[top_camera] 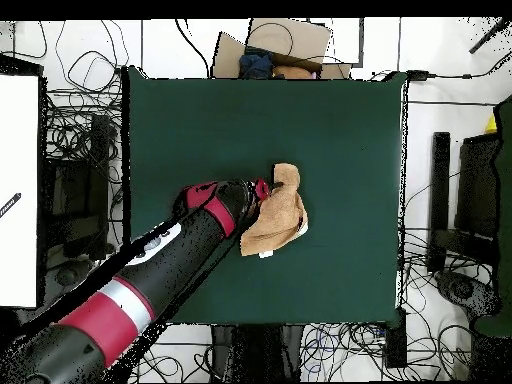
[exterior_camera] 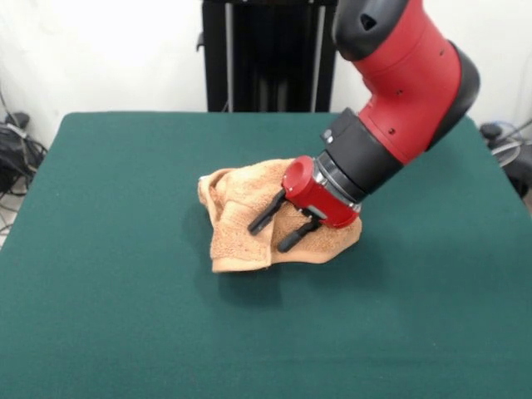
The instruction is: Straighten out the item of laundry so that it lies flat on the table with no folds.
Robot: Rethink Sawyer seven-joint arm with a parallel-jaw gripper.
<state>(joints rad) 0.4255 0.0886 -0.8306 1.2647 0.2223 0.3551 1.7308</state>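
Bare green tabletop (exterior_camera: pixel 108 332) lies nearest; at its centre the towel (exterior_camera: pixel 237 224) sits bunched and folded, so flattening remains undone. Above it, the hand (exterior_camera: pixel 276 233) hovers with fingers spread, pinching nothing.

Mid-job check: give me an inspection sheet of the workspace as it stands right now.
Surface: dark green table, bare apart from the towel.
Job's things: orange-tan hand towel near the middle, bunched and folded, not flat; small white tag at one edge.
Clutter: nothing seen on the table.
Hand: hand open, black fingers apart and angled down onto the towel.
Cables: many tangled on the floor around the table.
Surroundings: black pedestal, white wall.
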